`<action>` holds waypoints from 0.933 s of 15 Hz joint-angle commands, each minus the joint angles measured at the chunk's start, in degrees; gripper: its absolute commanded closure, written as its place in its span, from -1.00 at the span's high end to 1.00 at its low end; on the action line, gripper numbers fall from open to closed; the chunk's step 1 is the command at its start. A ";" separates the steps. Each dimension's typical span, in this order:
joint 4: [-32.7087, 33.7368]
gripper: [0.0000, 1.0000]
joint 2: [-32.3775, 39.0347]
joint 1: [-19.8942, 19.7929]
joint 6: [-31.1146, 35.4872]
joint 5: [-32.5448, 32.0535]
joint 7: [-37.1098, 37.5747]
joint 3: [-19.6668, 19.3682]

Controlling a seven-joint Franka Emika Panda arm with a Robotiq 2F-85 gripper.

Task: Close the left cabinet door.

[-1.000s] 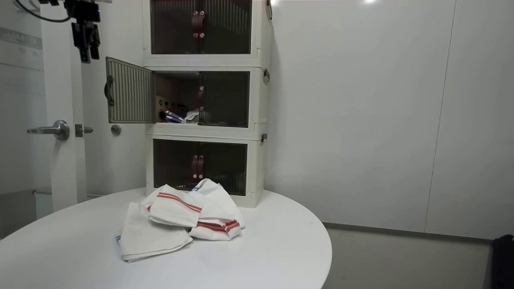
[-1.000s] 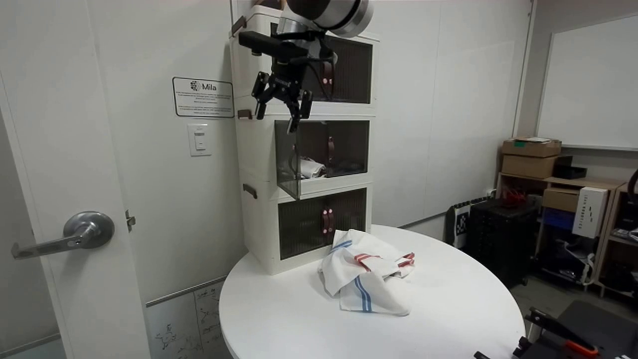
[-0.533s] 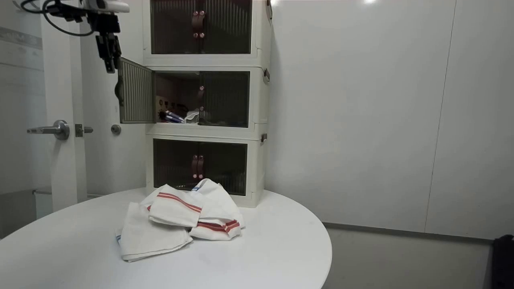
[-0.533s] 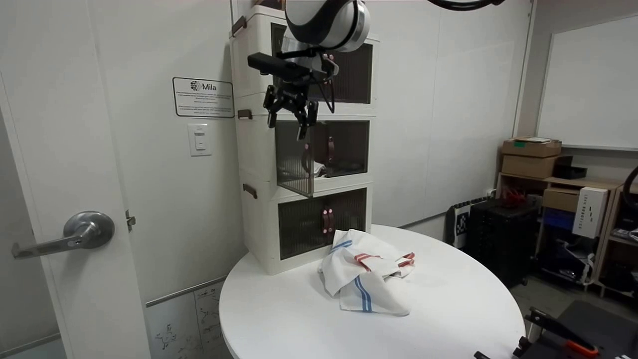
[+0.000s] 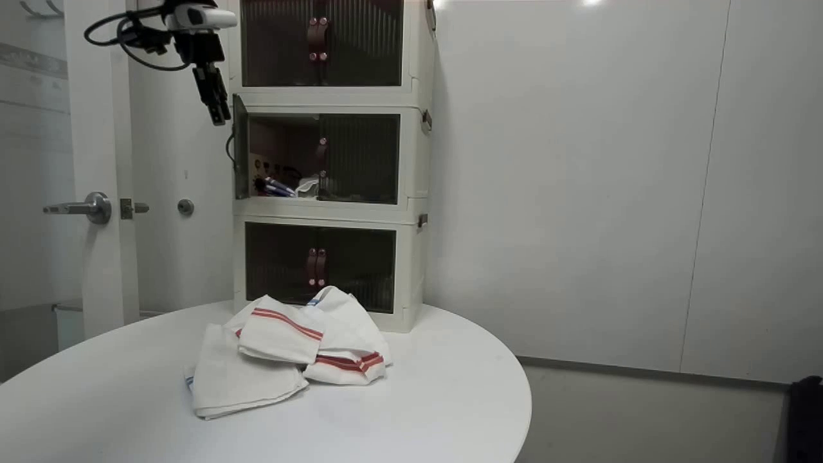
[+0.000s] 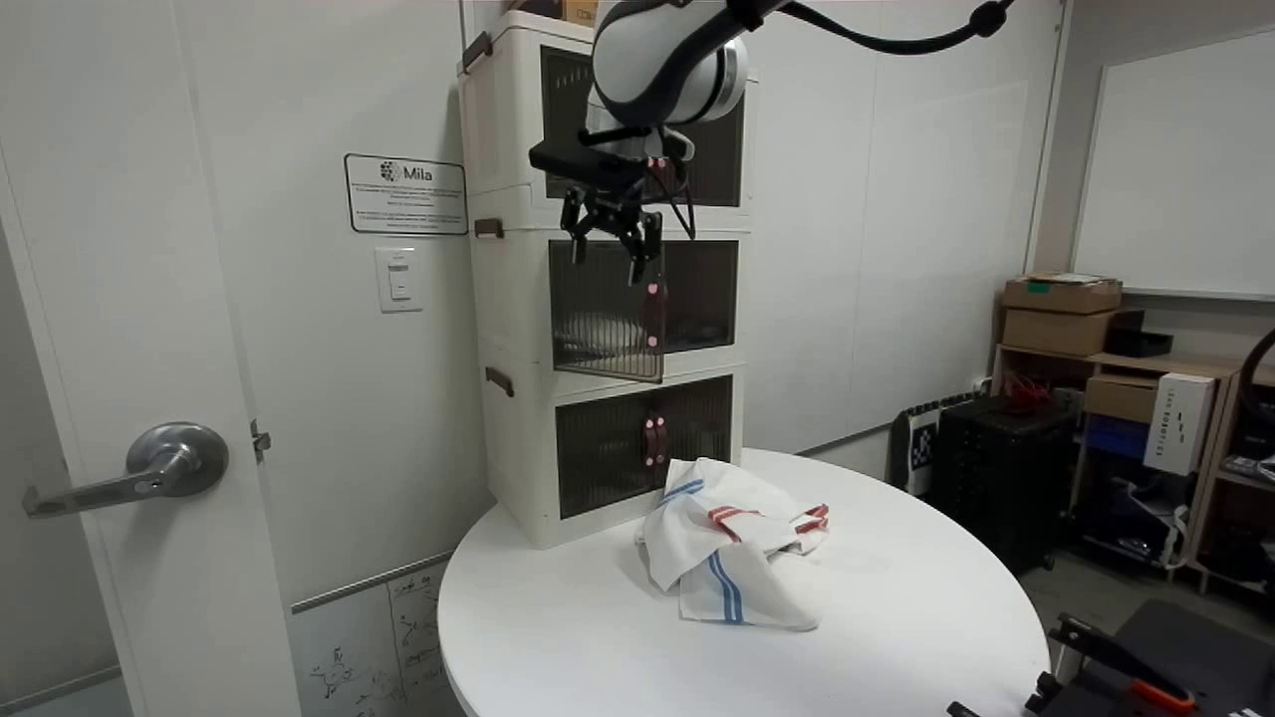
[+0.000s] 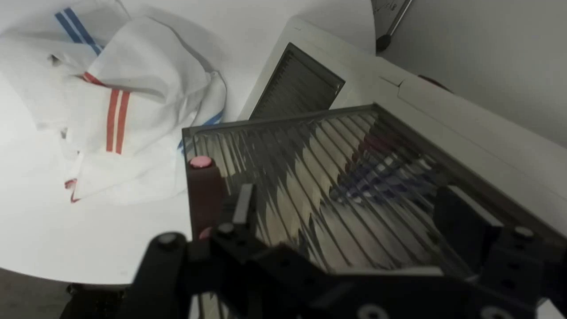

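One door is seen ajar: the left cabinet door (image 5: 241, 148), in the middle tier of the white cabinet (image 5: 415, 161), is shown nearly edge-on at left of centre in an exterior view. The claw (image 6: 607, 265), borne by the only arm (image 6: 623, 75) in view, is held in the upper middle of an exterior view, with its fingers (image 7: 242, 206) spread well apart and nothing pinched; whether the door is touched cannot be told. The coming move is judged to turn on side: where the door is shown edge-on, it is placed just to the right of the claw and reaches lower in the frame, the claw being set by the outer face. The door's long axis is upright, so a sweep to the right and in toward the cabinet, near the free edge, seems to be called for. In the wrist view the middle of the frame is filled by the door, which is dark, ribbed and see-through within a thin, straight rim; at its left edge a dark brown strap handle (image 7: 204, 190) is fixed by round pink studs (image 7: 201, 161). At the upper left, soft-looking white cloth (image 7: 150, 150) with red and blue stripes is heaped in loose folds on the smooth white table (image 7: 66, 239), whose edge is rounded.
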 commanded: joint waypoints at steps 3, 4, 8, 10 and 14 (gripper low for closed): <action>0.63 1.00 1.08 1.10 -0.38 -10.00 -3.74 -2.45; 0.55 1.00 1.52 1.06 -0.28 -11.25 -4.68 -2.55; 0.99 1.00 4.03 1.02 0.32 -14.26 -9.21 -2.88; 1.85 1.00 5.75 1.12 0.89 -15.28 -11.73 -3.17; 5.33 1.00 9.43 1.49 2.51 -18.27 -16.07 -4.59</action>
